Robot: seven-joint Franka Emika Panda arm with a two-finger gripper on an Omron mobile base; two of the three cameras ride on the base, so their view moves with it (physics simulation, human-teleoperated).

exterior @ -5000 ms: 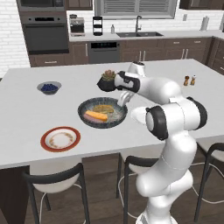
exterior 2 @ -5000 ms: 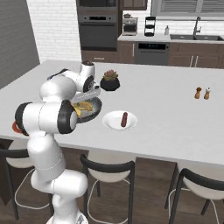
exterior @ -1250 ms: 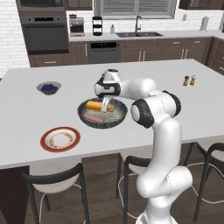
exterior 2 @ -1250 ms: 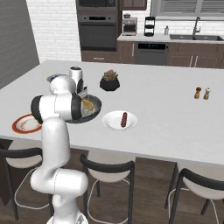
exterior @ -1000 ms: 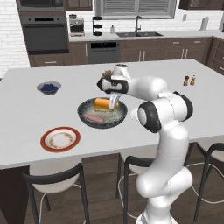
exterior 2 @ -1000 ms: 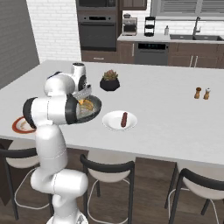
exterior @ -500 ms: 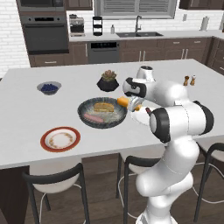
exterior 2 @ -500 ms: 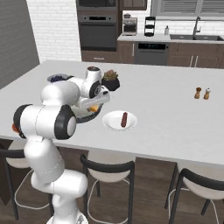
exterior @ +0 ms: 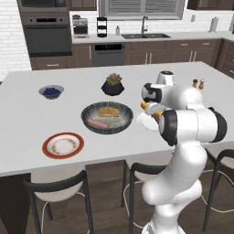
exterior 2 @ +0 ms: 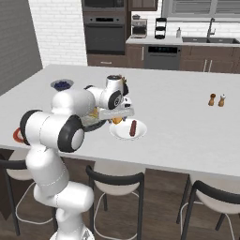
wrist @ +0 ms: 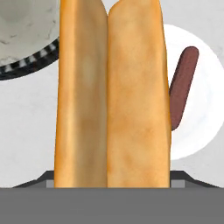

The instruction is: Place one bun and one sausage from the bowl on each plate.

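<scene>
The hand (exterior 2: 118, 117) grips a bun (wrist: 111, 94) just above the white plate (wrist: 197, 131) with a sausage (wrist: 181, 85), beside the bowl (exterior: 107, 118).

White plate (wrist: 199, 127) left half free beside sausage (wrist: 181, 87); bowl (wrist: 26, 70) rim nr.

My arm (exterior: 187, 137) is glossy white, built of fat rounded segments. Dark grey rings (exterior 2: 71, 133) mark the elbow and wrist joints, showing as round black caps at the elbows. A small grey cap (exterior: 165, 72) tops my wrist. My base (exterior 2: 70, 206) swells into a smooth white pedestal.
</scene>
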